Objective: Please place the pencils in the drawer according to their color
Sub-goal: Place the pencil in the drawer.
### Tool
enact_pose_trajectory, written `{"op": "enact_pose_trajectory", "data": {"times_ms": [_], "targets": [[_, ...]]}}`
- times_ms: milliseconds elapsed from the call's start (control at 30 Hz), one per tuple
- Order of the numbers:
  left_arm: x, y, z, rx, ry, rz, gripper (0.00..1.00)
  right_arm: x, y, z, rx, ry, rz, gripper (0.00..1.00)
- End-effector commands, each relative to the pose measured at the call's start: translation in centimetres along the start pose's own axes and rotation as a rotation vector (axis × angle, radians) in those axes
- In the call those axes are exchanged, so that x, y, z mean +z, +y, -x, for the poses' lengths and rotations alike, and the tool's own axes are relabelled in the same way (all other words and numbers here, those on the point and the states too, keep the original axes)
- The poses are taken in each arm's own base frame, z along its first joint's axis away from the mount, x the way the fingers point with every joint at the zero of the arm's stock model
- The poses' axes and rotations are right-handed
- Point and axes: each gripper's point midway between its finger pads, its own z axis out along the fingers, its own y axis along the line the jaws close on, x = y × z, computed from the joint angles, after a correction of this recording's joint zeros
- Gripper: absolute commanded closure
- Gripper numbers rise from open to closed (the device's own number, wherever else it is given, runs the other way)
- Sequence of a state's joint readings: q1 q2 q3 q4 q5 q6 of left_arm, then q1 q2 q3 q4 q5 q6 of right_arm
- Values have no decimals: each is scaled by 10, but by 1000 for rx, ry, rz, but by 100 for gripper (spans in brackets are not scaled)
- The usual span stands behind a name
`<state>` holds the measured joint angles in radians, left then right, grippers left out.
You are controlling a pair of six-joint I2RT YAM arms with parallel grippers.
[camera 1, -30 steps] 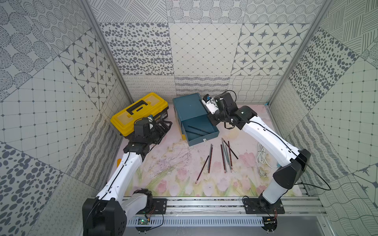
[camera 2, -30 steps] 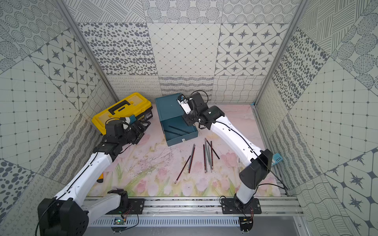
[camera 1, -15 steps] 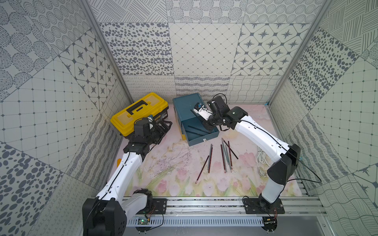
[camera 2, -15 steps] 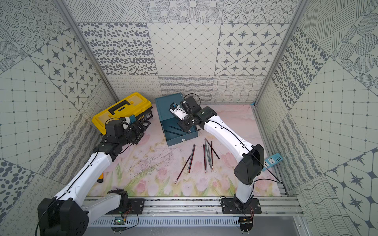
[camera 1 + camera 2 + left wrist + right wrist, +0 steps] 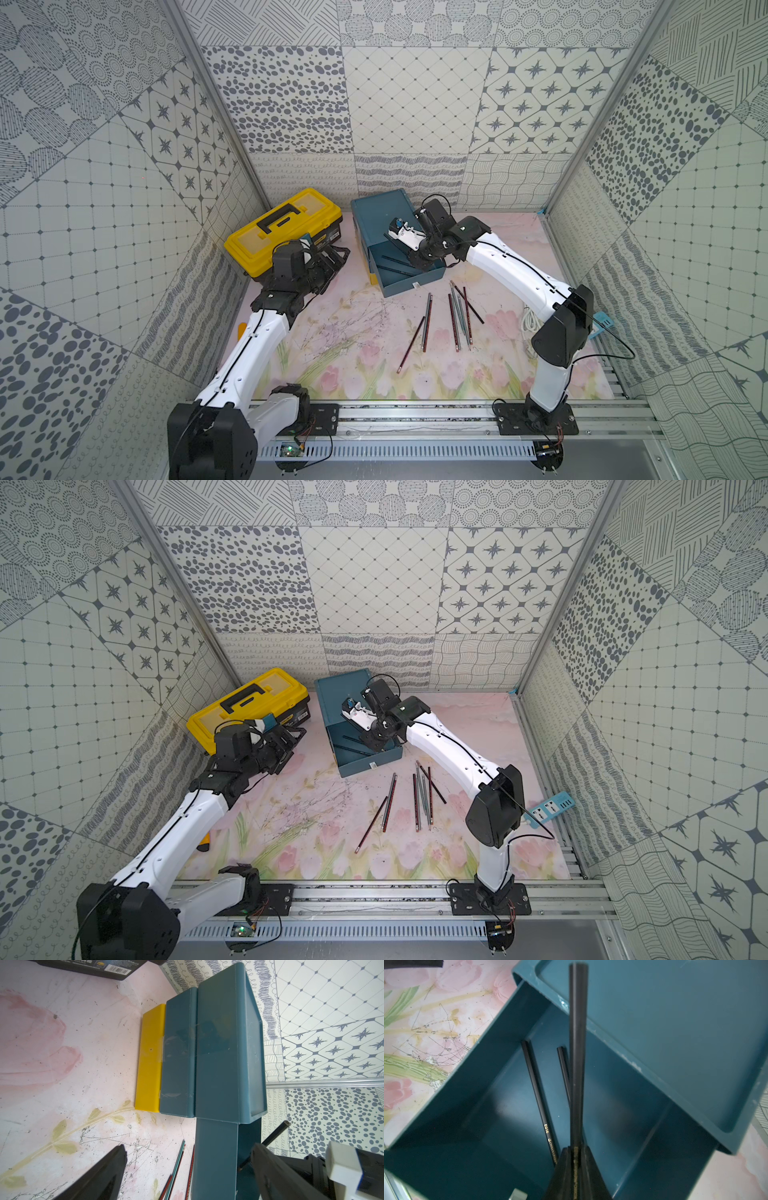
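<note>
The teal drawer cabinet (image 5: 376, 214) (image 5: 338, 690) stands at the back, its top drawer (image 5: 409, 272) (image 5: 500, 1126) pulled out. Two black pencils (image 5: 537, 1093) lie inside it. My right gripper (image 5: 415, 262) (image 5: 576, 1151) hangs low over that drawer, shut on a third black pencil (image 5: 577, 1053) that slants up over the cabinet top. Several red-striped and grey-teal pencils (image 5: 455, 320) (image 5: 419, 800) lie on the mat in front. My left gripper (image 5: 328, 259) (image 5: 189, 1147) is open and empty beside the cabinet's side (image 5: 224, 1053). The yellow lowest drawer (image 5: 149, 1057) is shut.
A yellow-lidded black toolbox (image 5: 282, 226) sits at the back left, just behind the left gripper. A coiled white cable (image 5: 528, 324) and a blue power strip (image 5: 548, 810) lie by the right wall. A small yellow object (image 5: 242, 330) lies at the mat's left edge.
My right gripper has carried the black pencil from the cabinet's right side leftward and down over the open drawer. The left arm has not moved.
</note>
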<state>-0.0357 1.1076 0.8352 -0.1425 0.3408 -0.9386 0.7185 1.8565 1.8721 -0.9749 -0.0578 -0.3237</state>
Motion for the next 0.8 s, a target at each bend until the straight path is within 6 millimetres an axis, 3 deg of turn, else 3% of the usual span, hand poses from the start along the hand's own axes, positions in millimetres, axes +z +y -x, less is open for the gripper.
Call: {"op": "enact_pose_trajectory", "data": {"times_ms": [0, 267, 533, 667, 767], "targets": [[-4, -9, 4, 31, -7, -28, 1, -5, 0, 13, -19, -31, -16, 76], [-13, -11, 1, 83, -14, -11, 1, -13, -6, 22, 5, -52, -51, 71], [-30, -12, -17, 271, -73, 99, 1, -46, -23, 43, 102, -136, -134, 71], [-33, -11, -31, 295, -71, 99, 1, -60, -35, 37, 190, -149, -171, 70], [-34, -10, -42, 328, -87, 100, 1, -69, -43, 21, 285, -156, -162, 69]]}}
